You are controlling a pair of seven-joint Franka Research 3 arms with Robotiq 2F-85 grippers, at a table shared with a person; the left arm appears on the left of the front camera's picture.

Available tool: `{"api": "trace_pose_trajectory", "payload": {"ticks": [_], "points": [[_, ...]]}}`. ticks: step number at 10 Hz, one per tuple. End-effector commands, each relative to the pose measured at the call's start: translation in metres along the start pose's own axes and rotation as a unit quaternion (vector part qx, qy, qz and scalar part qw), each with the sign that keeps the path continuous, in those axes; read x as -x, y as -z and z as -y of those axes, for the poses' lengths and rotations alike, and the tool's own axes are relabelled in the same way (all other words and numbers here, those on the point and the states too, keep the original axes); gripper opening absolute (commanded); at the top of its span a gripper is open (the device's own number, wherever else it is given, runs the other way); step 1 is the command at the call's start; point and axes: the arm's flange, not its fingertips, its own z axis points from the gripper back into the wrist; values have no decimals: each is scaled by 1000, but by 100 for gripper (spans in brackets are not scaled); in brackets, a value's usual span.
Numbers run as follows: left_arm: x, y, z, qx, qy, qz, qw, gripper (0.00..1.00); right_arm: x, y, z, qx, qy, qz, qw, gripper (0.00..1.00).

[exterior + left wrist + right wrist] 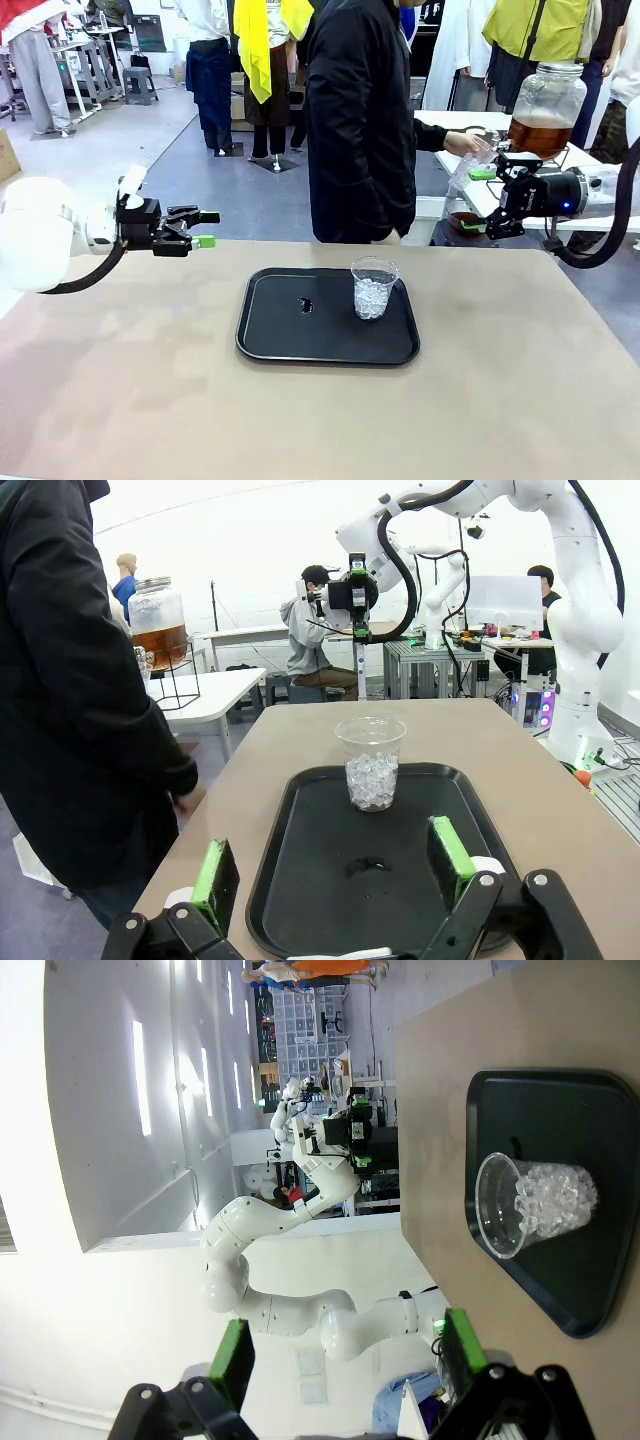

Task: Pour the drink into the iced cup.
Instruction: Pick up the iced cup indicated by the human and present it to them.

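The iced cup (374, 288), clear and about half full of ice, stands upright on a black tray (250, 345) in the middle of the surface (150, 380), in the tray's far right part. The drink (540, 135) is amber-brown and sits in a large glass jar (546, 105) on a white side table (590, 160) beyond the far right corner of the surface. A person (355, 130) in black stands at the far edge, with an arm reaching toward the jar. The left hand (207, 229) hovers above the far left part of the surface, released and empty, with its green pads (216, 885) well apart. The right hand (476, 200) hovers high above the right part of the surface, also released and grasping nothing.
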Motion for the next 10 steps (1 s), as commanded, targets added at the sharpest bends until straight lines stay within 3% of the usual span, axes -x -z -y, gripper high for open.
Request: {"api": "trace_pose_trajectory", "payload": {"ticks": [1,10], "points": [[-2,1,-2,0,-2,1,1000,100,1,0,-1,0,-1,1,1000,100],[-2,1,-2,0,-2,1,1000,100,1,0,-1,0,-1,1,1000,100]]}}
